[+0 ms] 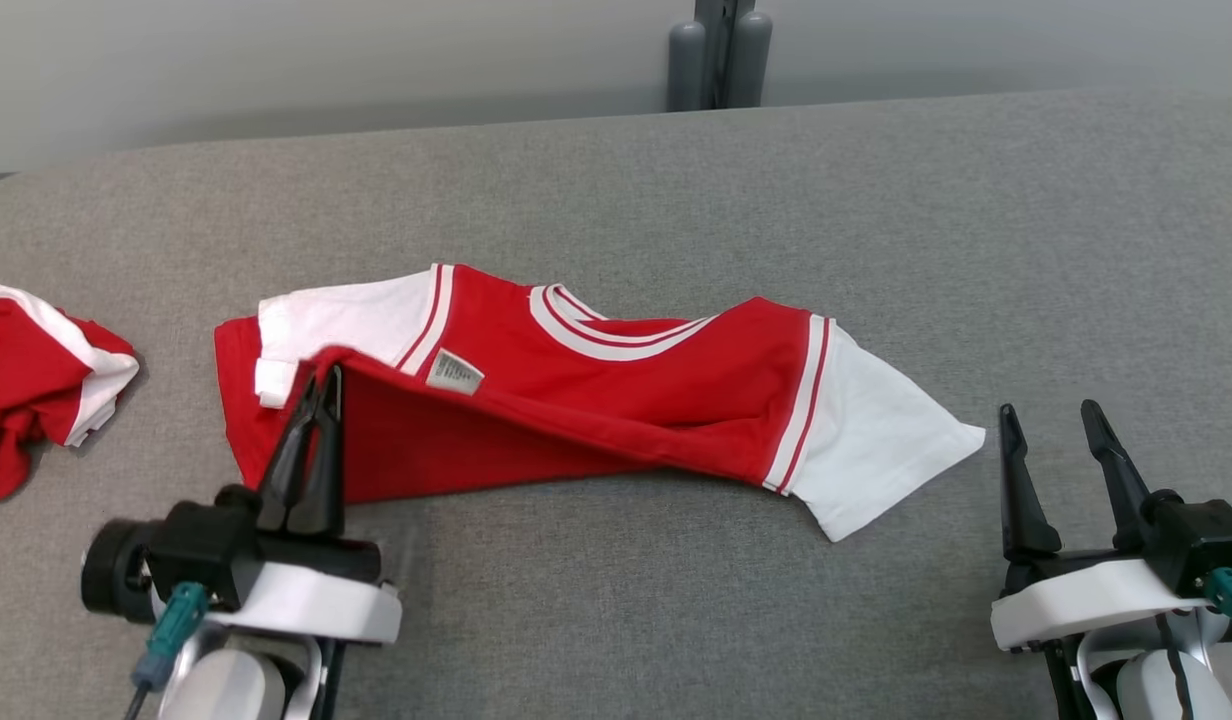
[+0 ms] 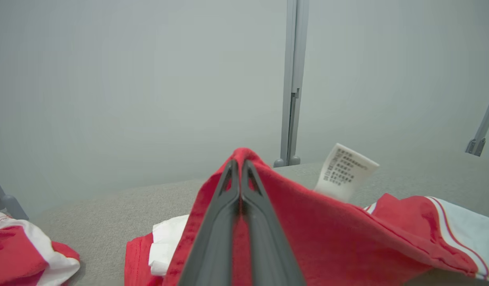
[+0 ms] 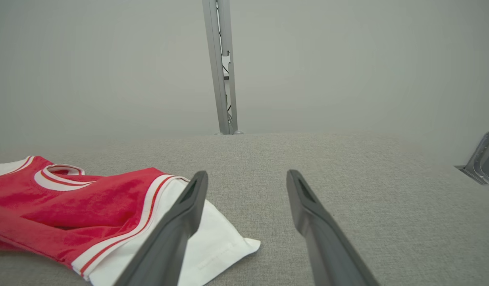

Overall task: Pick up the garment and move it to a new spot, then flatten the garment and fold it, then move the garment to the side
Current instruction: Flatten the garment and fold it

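Observation:
The garment (image 1: 616,390) is a red T-shirt with white sleeves and a white-striped collar, lying across the middle of the grey table (image 1: 676,190). My left gripper (image 1: 321,385) is shut on the garment's lower left hem and holds that red edge raised, so a white care label (image 1: 454,372) shows. In the left wrist view the fingertips (image 2: 240,169) pinch a red peak of the garment (image 2: 328,234) beside the care label (image 2: 345,171). My right gripper (image 1: 1051,420) stands open to the right of the white right sleeve (image 1: 876,440), apart from it. The right wrist view shows the right gripper (image 3: 246,178) open beside that sleeve (image 3: 216,242).
A second red and white garment (image 1: 31,385) lies bunched at the table's left edge, also seen in the left wrist view as a crumpled heap (image 2: 26,254). A grey post (image 1: 718,55) stands behind the table's far edge. Bare grey table stretches to the right and front.

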